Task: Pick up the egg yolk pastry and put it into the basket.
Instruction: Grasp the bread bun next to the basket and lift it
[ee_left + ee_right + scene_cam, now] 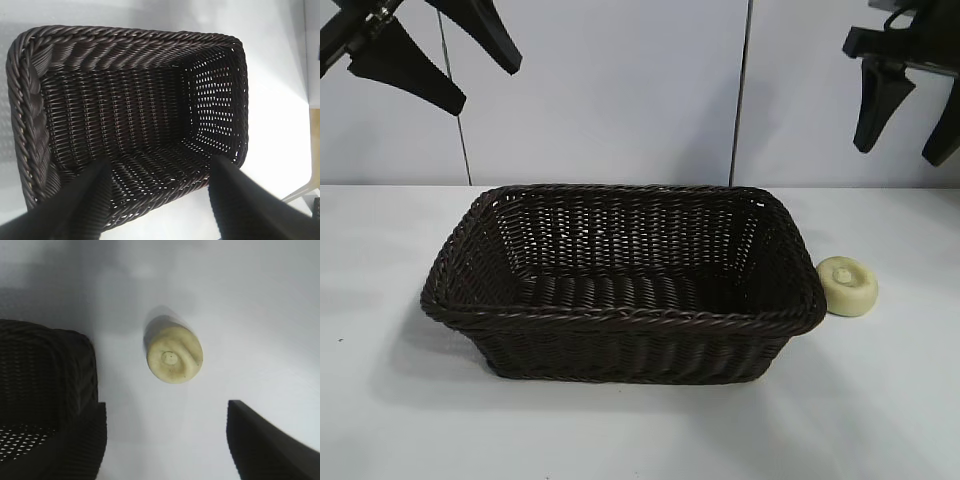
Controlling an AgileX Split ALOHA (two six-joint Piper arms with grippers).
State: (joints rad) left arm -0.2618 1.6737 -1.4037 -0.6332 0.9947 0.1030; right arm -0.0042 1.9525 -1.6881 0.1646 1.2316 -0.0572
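pastry: the small round pale-yellow egg yolk pastry [847,286], puck-shaped with a dimpled top, was seen lying flat on the white surface [640,430], just beside the basket's right end, not yet lifted
basket: the large rectangular dark brown woven wicker basket [620,320] was set mid-surface, mouth up and nothing in it; judged placed so for a drop from above
right hand: the right hand [910,115] was held high above the pastry, pointed steeply down; fingers were spread apart with nothing between them; in the right wrist view the pastry [174,355] was framed ahead of the gap between the two fingers, the basket corner [47,390] to one side
reason for pose: judged an approach for a top grasp, jaws wide enough to straddle the puck
left hand: the left hand [430,60] was parked high over the basket's left end, part open, nothing held; in its wrist view the basket and the white surface around it were seen past its fingers [75,200]
step: reach, grasp still pending
risk: pastry close to the basket wall, so the inner finger was judged likely to catch on the rim
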